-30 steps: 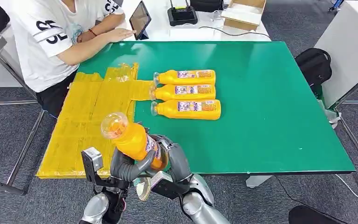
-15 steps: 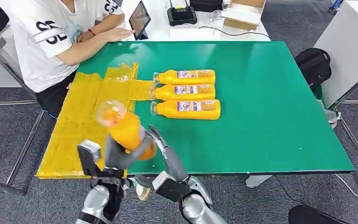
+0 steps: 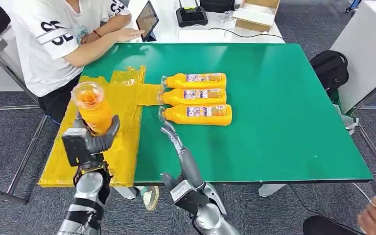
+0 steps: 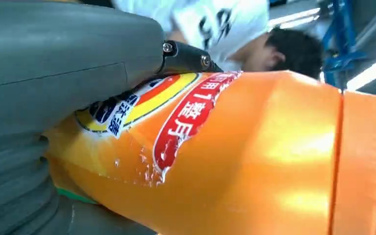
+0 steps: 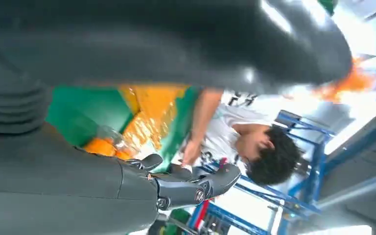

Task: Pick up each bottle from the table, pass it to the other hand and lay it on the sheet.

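**Left hand holds an orange bottle above the yellow sheet; right hand free**

Left hand grips an orange bottle around its lower body, holding it up with the clear cap end towards the camera, over the near part of the yellow sheet. From the left wrist camera the grey thumb presses across the bottle's printed label, and the orange body runs away from the palm.

Right hand is stretched out flat over the green table near its front edge, fingers extended and apart with nothing in them. Its fingertips point towards the nearest lying bottle and stop just short of its cap end. In the right wrist view the dark fingers are likewise straight and bare.

The yellow sheet covers the left side of the table, from the front left corner towards the back, wrinkled at its far end. Three bottles lie on their sides near the middle of the table, side by side and touching, caps towards the sheet: the nearest one, a middle bottle and a far bottle. The caps of the two farther ones lie at the sheet's edge.

Beyond the back left corner a person in a white shirt sits with a forearm on the table's edge. Behind the table stand a tablet, a black device with antennas and an open cardboard box. A black bag rests on the floor past the right edge.
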{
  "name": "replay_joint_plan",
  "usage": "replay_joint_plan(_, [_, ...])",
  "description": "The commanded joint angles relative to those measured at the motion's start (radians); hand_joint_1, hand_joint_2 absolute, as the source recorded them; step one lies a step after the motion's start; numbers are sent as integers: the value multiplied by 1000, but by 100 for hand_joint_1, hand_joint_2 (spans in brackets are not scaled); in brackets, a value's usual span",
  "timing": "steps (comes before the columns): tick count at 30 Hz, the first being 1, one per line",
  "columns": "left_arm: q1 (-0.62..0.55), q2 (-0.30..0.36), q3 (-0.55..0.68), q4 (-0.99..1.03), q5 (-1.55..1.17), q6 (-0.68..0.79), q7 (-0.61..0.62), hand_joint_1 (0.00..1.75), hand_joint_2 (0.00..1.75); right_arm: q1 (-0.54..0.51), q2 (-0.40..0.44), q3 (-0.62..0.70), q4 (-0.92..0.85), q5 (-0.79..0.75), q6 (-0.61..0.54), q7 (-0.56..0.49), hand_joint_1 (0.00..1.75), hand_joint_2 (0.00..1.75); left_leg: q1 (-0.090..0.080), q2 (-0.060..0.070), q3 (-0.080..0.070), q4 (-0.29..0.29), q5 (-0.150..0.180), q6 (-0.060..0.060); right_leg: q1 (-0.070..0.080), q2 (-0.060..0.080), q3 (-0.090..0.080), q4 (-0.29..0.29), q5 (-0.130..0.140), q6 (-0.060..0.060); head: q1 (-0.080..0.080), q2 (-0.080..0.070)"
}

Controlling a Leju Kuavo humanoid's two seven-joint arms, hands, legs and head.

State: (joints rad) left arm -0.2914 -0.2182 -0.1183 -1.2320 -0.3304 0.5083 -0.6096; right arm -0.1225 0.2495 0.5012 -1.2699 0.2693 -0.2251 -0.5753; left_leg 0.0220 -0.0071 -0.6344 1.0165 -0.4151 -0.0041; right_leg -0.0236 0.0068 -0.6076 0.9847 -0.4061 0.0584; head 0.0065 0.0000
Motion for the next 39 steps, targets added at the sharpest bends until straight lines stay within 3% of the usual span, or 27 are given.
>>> replay_joint_plan(1, [-277,150,-32,502,-538,184,127,175,175,-37,-39,40,-46,-24,5,-18,0,0,0,-1,4,-1,0,1,0,-2,5,-1,-1,-2,0,0])
replay_joint_plan(5, [-367,199,-84,662,-790,182,227,175,175,-47,-41,51,-53,-34,18,-24,0,0,0,0,4,-1,0,1,1,-1,4,0,0,-2,0,0])
replay_joint_plan(6, [-399,216,-108,709,-853,122,259,175,175,-52,-41,54,-51,-36,22,-25,0,0,0,0,3,-1,0,1,0,0,2,0,0,-2,0,0])
replay_joint_plan(13, [-459,249,-143,788,-943,28,267,175,175,-58,-41,56,-49,-40,31,-27,0,0,1,2,5,0,0,1,1,1,5,0,-1,-3,1,0])
replay_joint_plan(17, [-496,270,-161,856,-963,-134,250,175,175,-60,-41,60,-48,-42,39,-29,0,0,1,2,5,0,-1,1,2,0,5,0,-2,-3,0,0])
replay_joint_plan(20, [-488,271,-121,886,-911,-236,218,175,175,-60,-42,62,-39,-42,41,-28,0,0,0,2,3,0,0,1,1,1,3,0,-1,-2,0,0])
replay_joint_plan(30, [-465,274,-85,923,-860,-364,213,175,175,-66,-36,67,3,-38,44,-14,0,0,0,3,5,-1,0,1,1,1,5,0,-1,-3,0,0])
replay_joint_plan(38, [-446,275,-100,928,-876,-367,228,175,175,-64,-35,68,16,-36,43,-8,0,0,0,4,7,-2,0,1,1,2,6,-1,-1,-3,0,0])
replay_joint_plan(39, [-447,275,-102,935,-875,-399,228,93,175,-64,-34,67,20,-35,42,-4,0,0,0,4,5,-1,0,1,0,2,5,-1,0,-2,0,0])
